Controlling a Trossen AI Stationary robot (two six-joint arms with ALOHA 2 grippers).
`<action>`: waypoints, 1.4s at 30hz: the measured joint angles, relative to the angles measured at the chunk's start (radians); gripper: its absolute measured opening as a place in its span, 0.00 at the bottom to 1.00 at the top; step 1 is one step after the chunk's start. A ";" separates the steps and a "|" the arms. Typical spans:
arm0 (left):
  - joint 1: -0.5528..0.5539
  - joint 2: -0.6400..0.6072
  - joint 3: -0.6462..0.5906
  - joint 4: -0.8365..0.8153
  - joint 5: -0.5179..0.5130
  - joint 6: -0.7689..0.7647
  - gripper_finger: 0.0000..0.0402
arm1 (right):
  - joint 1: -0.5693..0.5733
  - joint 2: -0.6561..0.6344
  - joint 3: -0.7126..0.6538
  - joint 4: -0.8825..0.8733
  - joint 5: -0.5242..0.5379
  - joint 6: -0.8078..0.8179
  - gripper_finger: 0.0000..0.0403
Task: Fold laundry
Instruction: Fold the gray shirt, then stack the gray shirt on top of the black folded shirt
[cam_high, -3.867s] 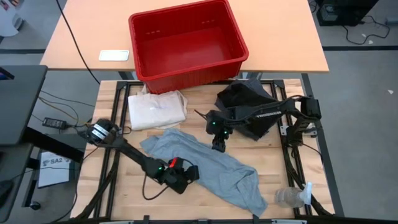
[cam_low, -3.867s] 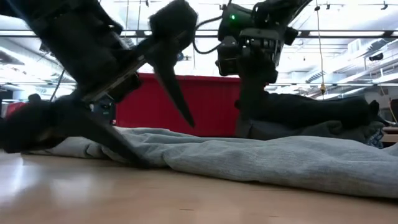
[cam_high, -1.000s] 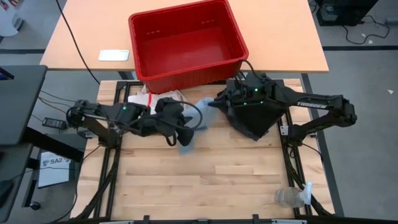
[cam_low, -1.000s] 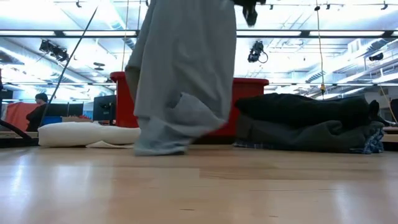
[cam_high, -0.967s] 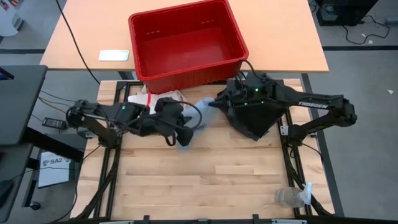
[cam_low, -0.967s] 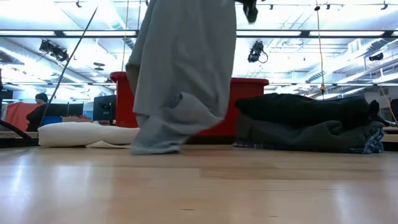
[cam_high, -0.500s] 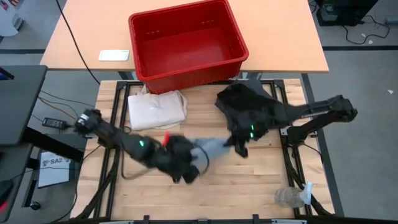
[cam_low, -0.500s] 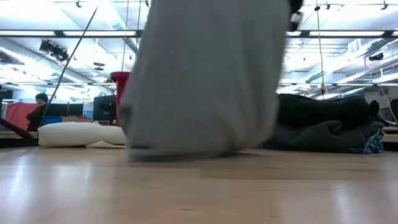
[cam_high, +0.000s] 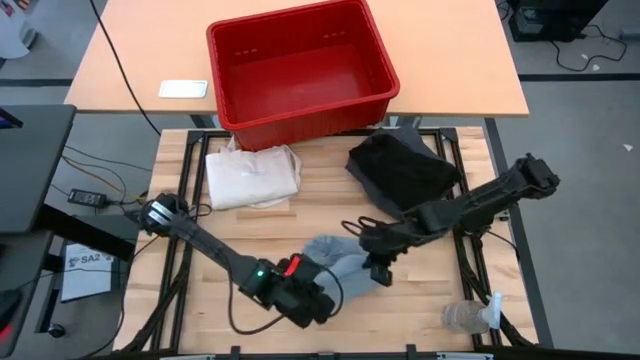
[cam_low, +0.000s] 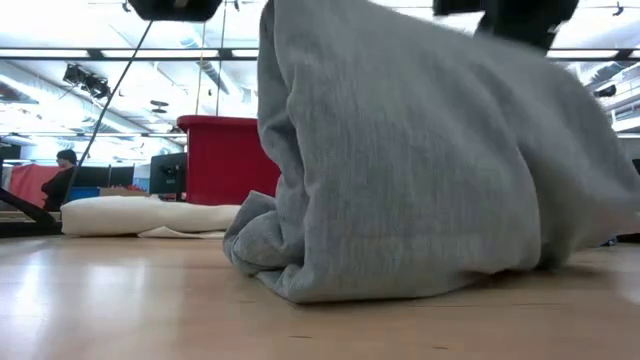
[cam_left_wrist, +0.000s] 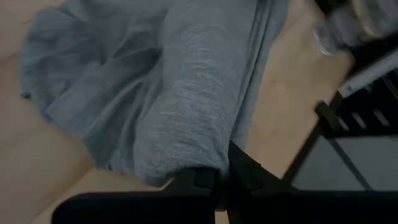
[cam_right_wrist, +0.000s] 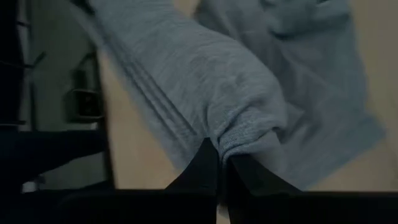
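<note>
Two grippers of mine are clamped on one garment, the light grey T-shirt (cam_high: 335, 262), which sits bunched on the wooden table (cam_high: 420, 320) well in front of the red bin (cam_high: 300, 68). My left gripper (cam_high: 318, 298) holds the edge of the shirt farthest from the bin, jaws pinched shut on a fold of grey cloth, as my left wrist view shows with the fabric (cam_left_wrist: 186, 99) drawn right down between my fingers (cam_left_wrist: 249, 174). My right gripper (cam_high: 379, 268) grips the shirt's other side, toward the clear plastic bottle (cam_high: 467, 317), its jaws likewise closed on a thin fold of the cloth (cam_right_wrist: 205, 81) squeezed between its fingertips (cam_right_wrist: 202, 165).

From the low camera the shirt (cam_low: 430, 170) rises in a tall draped mound, its lower folds resting on the table.

Closer to the bin than the shirt, a dark heap of garments (cam_high: 402, 172) lies just in front of the bin's right corner. The cream tote bag (cam_high: 252, 176) lies flat before the bin's left corner, well apart from the shirt. A white phone-like slab (cam_high: 183, 89) rests beside the bin on the far desk.
</note>
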 joint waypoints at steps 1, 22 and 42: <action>0.009 0.002 0.000 -0.009 0.003 -0.015 0.03 | -0.017 0.013 0.000 -0.002 -0.001 -0.013 0.03; 0.197 0.000 -0.206 -0.179 0.183 -0.141 0.36 | -0.422 0.214 -0.001 0.045 -0.173 -0.399 0.32; 0.127 -0.124 -0.391 0.242 -0.085 -0.346 0.69 | -0.490 -0.080 -0.233 0.075 -0.249 -0.177 0.86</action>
